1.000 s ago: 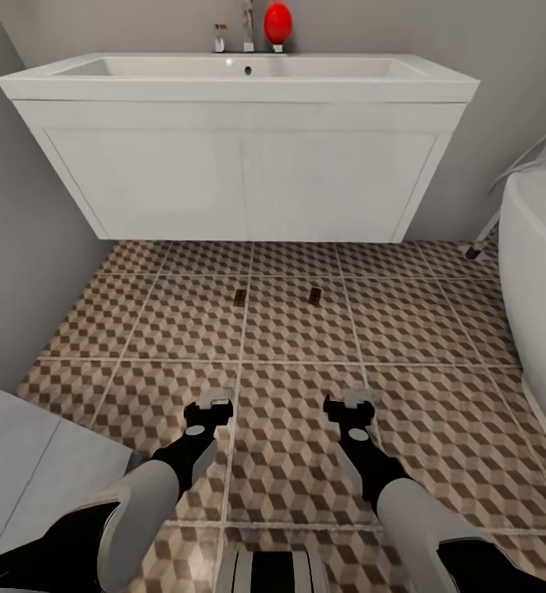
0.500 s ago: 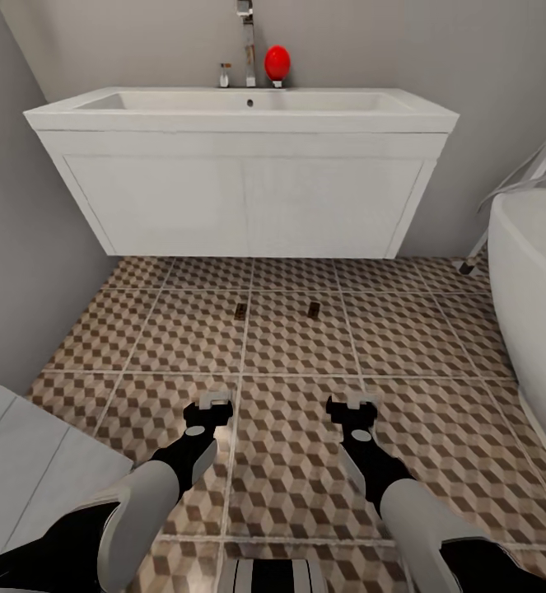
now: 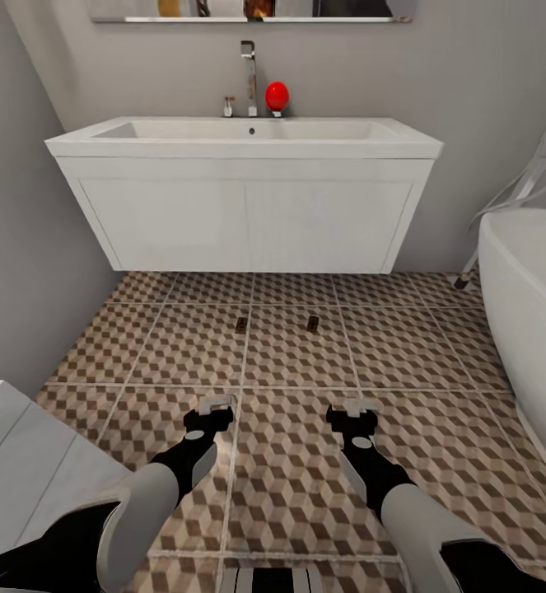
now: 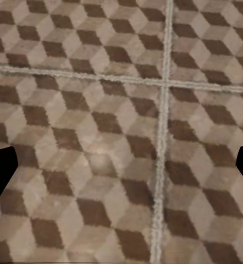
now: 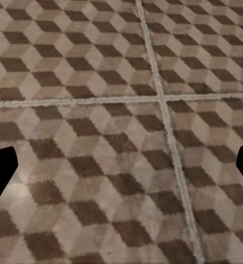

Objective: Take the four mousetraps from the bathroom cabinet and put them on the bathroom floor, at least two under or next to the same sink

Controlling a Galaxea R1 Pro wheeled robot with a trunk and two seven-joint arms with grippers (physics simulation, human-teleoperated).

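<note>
Two mousetraps lie on the bathroom floor point(image 3: 165, 346), one point(image 3: 241, 324) to the left and one point(image 3: 312, 323) to the right, small and dark at this distance, just in front of the bathroom sink point(image 3: 248, 202). The sink is a wide white wall-hung basin with a chrome tap point(image 3: 249, 72). My left gripper point(image 3: 215, 406) and right gripper point(image 3: 353, 408) hang low over the tiles, nearer to me than the traps, both open and holding nothing. In each wrist view, left gripper point(image 4: 121, 170) and right gripper point(image 5: 121, 170), dark fingertips stand wide apart over bare tiles. The cabinet is under the sink.
A red egg-shaped object point(image 3: 277, 95) stands on the sink beside the tap. A white bathtub point(image 3: 528, 313) curves along the right side. A pale grey flat-topped object point(image 3: 17, 469) fills the lower left corner. Grey walls close in on the left and behind.
The camera has backed away and tilted up: the sink sits lower and smaller, and a mirror's lower edge came into view. Both traps lie where they were. The grippers hold the same pose.
</note>
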